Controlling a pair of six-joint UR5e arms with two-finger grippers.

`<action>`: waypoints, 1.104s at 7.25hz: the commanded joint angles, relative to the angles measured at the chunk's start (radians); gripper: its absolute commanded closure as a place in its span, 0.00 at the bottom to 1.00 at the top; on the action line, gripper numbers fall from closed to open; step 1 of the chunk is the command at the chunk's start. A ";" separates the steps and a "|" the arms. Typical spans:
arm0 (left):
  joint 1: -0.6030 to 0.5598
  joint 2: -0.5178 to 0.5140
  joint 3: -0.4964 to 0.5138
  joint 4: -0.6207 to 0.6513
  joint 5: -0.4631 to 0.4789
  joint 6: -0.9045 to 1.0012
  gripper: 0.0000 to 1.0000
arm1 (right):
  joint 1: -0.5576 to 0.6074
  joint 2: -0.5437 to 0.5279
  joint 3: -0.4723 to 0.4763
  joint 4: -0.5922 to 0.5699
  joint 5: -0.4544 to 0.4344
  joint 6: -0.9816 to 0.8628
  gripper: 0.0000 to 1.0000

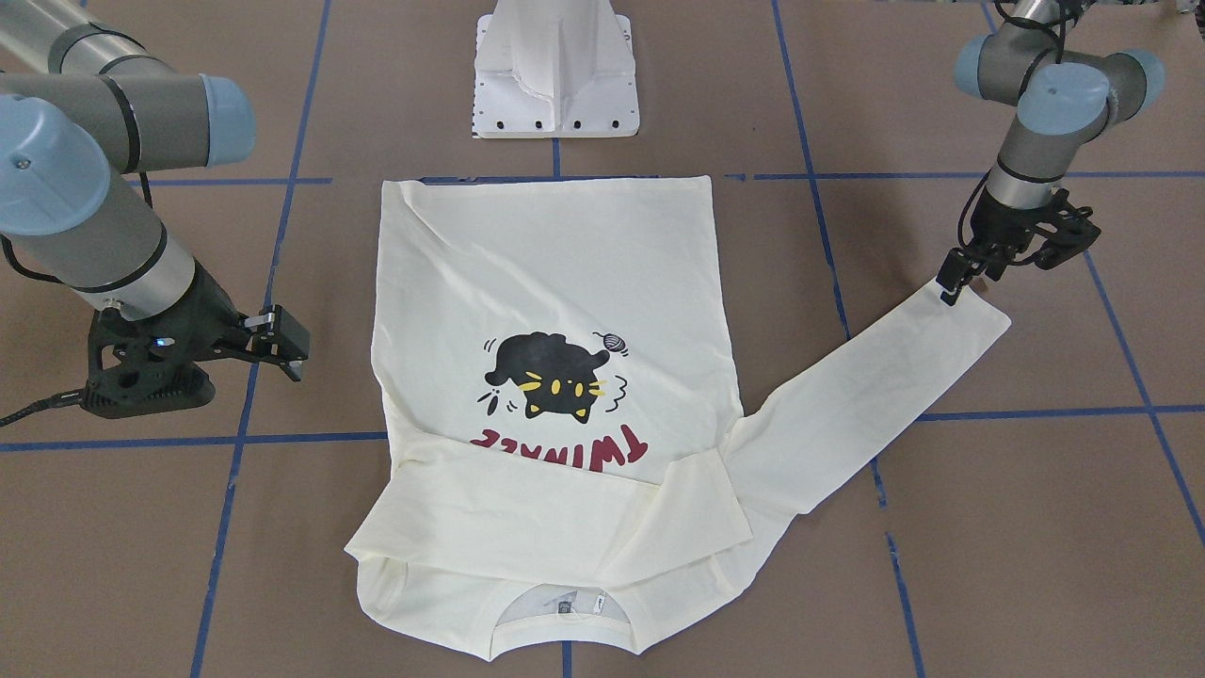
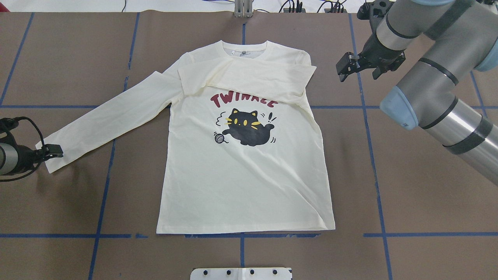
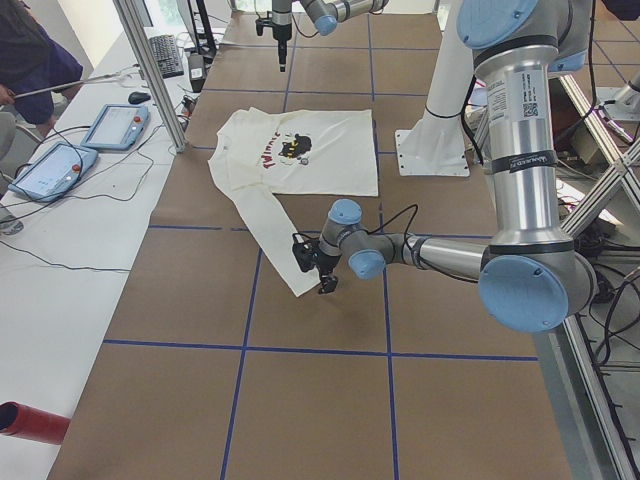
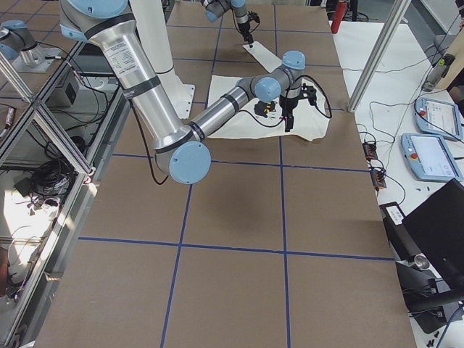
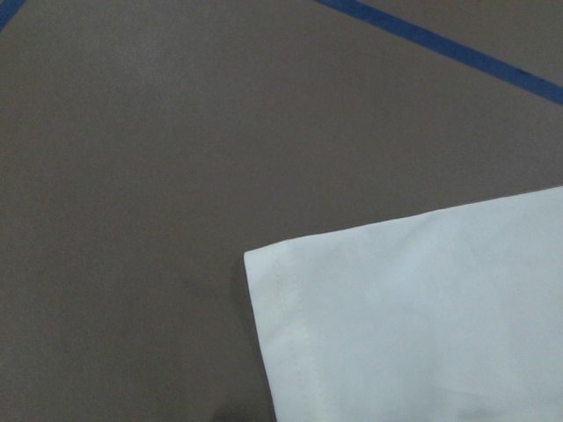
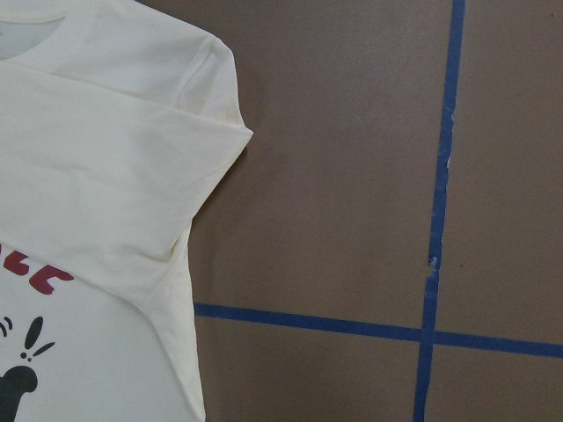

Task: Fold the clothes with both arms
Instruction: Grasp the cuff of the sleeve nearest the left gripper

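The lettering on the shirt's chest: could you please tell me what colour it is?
The lettering is dark red, clearest in the overhead exterior view.

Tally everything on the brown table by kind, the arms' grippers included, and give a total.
Cream long-sleeved T-shirt with black cat print: 1
Black two-finger grippers: 2, the left gripper and the right gripper
White pedestal base: 1
Total: 4

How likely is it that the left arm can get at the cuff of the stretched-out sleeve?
Very likely yes: the left end effector sits right at the cuff of the T-shirt's outstretched sleeve, with only bare brown table around it.
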 commanded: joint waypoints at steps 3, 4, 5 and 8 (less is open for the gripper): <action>-0.001 -0.007 -0.001 0.004 0.011 -0.001 0.73 | -0.003 0.002 -0.002 0.001 -0.002 -0.001 0.00; -0.001 -0.010 -0.002 0.004 0.011 -0.001 0.87 | -0.003 0.002 -0.002 -0.001 -0.002 -0.001 0.00; 0.001 -0.012 -0.004 0.006 0.009 -0.001 0.96 | -0.003 0.002 -0.002 -0.001 -0.002 -0.001 0.00; -0.002 -0.013 -0.054 0.029 0.001 -0.001 1.00 | 0.000 -0.005 -0.003 -0.001 0.000 -0.002 0.00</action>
